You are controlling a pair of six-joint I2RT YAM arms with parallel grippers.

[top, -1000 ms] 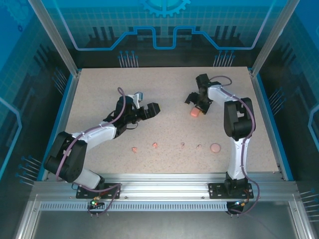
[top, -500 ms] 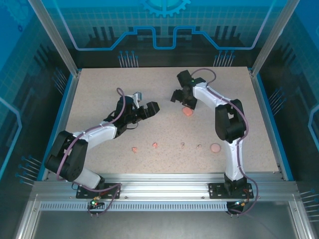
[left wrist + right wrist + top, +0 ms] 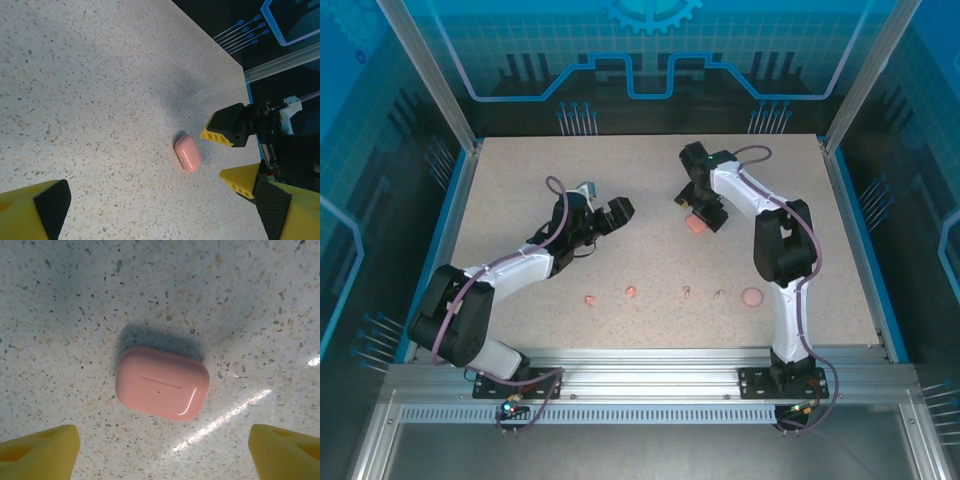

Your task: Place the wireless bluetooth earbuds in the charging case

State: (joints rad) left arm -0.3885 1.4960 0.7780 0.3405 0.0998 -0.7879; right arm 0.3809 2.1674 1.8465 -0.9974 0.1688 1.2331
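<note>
Right arm (image 3: pixel 775 240) has swung its wrist leftward over the far half of the speckled table (image 3: pixel 520 170) since a second ago, and the charging case lies slightly further left than it did. Left arm (image 3: pixel 510 270) has barely shifted and reaches toward mid-table. Right gripper (image 3: pixel 698 210) hangs just above the case with jaws spread wide and released; its wrist view shows the yellow fingertips (image 3: pixel 40 450) well clear on either side, touching nothing. Left gripper (image 3: pixel 608 200) is likewise fully spread and holds nothing, pointed toward the case from well apart. Charging case (image 3: pixel 162 382) lies flat, lid closed and glossy, alone on the far-centre table (image 3: pixel 697 227). Near the front edge sits a row: a round pink disc (image 3: pixel 752 297) at the right, both earbuds (image 3: pixel 590 299) (image 3: pixel 631 291) at the left, and two tinier pale bits (image 3: pixel 687 292) between them.
</note>
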